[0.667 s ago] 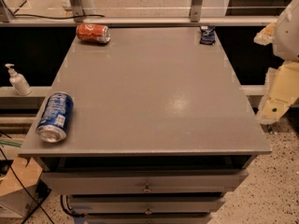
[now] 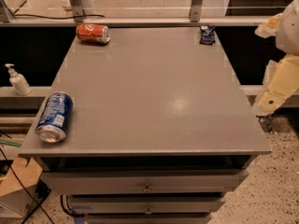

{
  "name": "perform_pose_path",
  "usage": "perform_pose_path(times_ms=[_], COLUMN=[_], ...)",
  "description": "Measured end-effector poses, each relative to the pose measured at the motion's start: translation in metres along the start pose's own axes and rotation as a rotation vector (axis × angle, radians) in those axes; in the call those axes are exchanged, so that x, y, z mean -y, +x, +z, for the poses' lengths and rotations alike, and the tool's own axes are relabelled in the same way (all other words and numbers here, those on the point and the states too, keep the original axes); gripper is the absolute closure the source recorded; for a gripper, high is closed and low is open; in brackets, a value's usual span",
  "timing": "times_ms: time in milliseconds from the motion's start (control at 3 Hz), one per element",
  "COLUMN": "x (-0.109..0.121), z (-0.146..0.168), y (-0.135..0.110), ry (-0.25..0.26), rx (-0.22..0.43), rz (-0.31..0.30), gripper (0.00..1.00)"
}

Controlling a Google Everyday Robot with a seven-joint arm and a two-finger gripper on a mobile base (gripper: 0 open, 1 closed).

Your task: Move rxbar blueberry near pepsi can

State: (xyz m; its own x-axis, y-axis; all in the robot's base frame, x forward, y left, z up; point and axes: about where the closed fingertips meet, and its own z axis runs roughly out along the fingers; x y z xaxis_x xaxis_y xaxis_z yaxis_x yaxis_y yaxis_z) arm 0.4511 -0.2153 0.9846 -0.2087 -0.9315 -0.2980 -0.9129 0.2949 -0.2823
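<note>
The rxbar blueberry (image 2: 207, 34), a small dark-blue foil wrapper, lies at the far right corner of the grey table top (image 2: 154, 87). The pepsi can (image 2: 54, 117), blue with white lettering, lies on its side near the front left corner, far from the bar. My gripper (image 2: 267, 107) hangs at the end of the cream arm, off the table's right edge, away from both things and holding nothing that shows.
A red-orange soda can (image 2: 93, 33) lies on its side at the far left corner. A white pump bottle (image 2: 18, 80) stands on a ledge to the left. Drawers (image 2: 147, 185) sit under the top. A rail with metal posts (image 2: 196, 3) runs behind the table.
</note>
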Motion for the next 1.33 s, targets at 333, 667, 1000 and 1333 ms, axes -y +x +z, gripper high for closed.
perform_pose_path(times_ms=[333, 667, 1000, 1333], x=[0.023, 0.05, 0.089, 0.131], z=[0.005, 0.014, 0.028, 0.044], y=[-0.006, -0.009, -0.007, -0.003], ry=[0.044, 0.083, 0.125, 0.147], rx=[0.153, 0.27, 0.352, 0.425], rz=[0.046, 0.103, 0.166, 0.217], gripper=[0.0, 0.0, 0.0, 0.0])
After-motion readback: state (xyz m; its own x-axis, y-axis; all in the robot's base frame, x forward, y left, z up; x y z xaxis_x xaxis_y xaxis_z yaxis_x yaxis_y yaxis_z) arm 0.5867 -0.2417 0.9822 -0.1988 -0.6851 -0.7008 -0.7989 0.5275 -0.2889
